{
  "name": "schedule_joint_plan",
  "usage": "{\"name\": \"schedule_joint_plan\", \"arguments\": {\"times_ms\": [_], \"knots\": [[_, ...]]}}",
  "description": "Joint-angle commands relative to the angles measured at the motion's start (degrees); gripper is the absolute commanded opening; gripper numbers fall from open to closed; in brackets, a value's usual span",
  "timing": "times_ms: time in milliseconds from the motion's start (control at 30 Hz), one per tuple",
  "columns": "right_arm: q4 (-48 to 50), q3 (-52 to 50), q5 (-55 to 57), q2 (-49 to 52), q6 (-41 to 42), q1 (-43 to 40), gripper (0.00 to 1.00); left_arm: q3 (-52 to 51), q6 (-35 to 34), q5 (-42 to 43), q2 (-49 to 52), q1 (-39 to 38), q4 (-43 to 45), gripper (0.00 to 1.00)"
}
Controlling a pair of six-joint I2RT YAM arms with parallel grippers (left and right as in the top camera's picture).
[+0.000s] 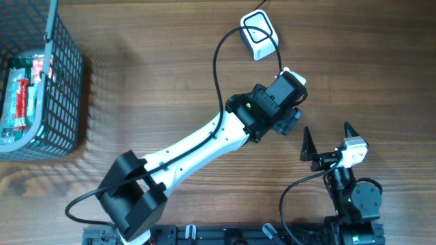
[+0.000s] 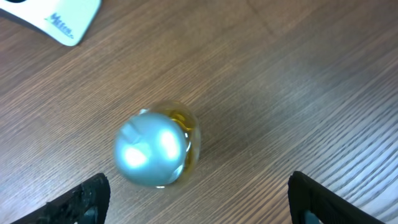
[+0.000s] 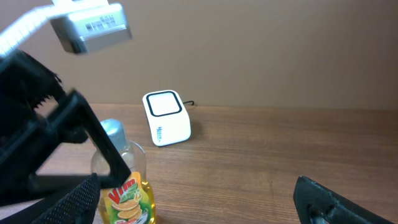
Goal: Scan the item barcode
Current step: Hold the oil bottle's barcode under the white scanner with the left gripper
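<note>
Overhead, from left: wire basket [image 1: 68, 88] of packets at table [image 1: 157, 82] edge; white scanner [image 1: 257, 34] further right; left pincer [image 2: 198, 202] spread wide over upright yellow soap bottle [image 2: 157, 148] near scanner, clear of its cap; right pincer [image 1: 329, 138] gaping, empty.

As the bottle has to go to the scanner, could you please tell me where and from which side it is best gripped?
On the bottle, probably the clear shoulder just below the light blue cap, coming straight down from above: it stands upright with the cap facing up, and the open left gripper hangs with a finger on either side of it.
</note>
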Motion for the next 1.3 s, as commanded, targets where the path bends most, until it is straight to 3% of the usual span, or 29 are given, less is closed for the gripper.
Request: {"name": "schedule_joint_plan", "arguments": {"times_ms": [0, 300, 433, 533, 633, 733, 1000, 1167, 1267], "knots": [[0.15, -0.07, -0.90, -0.15, -0.48, -0.28, 1.00, -0.26, 4.15, 1.81, 2.97, 0.52, 1.09, 0.84], [0.15, -0.07, -0.90, -0.15, -0.48, -0.28, 1.00, -0.26, 4.07, 1.88, 5.05, 2.60, 1.25, 0.81], [0.15, -0.07, -0.90, -0.15, -0.48, -0.28, 1.00, -0.37, 3.87, 6.34, 7.26, 2.54, 1.31, 0.79], [0.15, -0.07, -0.90, -0.15, -0.50, -0.28, 1.00, -0.37, 3.89, 6.34, 7.91, 2.64, 2.64, 0.72], [0.15, -0.07, -0.90, -0.15, -0.50, -0.28, 1.00, -0.35, 3.87, 6.36, 7.91, 2.62, 3.69, 0.55], [0.15, -0.07, -0.90, -0.15, -0.50, -0.28, 1.00, -0.35, 3.06, 6.34, 7.91, 2.56, 3.45, 0.47], [0.15, -0.07, -0.90, -0.15, -0.50, -0.28, 1.00, -0.35, -10.78, 6.36, 7.82, 2.51, 2.51, 0.27], [0.15, -0.07, -0.90, -0.15, -0.50, -0.28, 1.00, -0.35, -12.70, 6.08, 7.45, 1.40, 0.50, 0.28], [0.15, -0.07, -0.90, -0.15, -0.50, -0.28, 1.00, -0.35, -13.75, 0.59, 7.19, -0.48, 0.00, 0.29]]}}
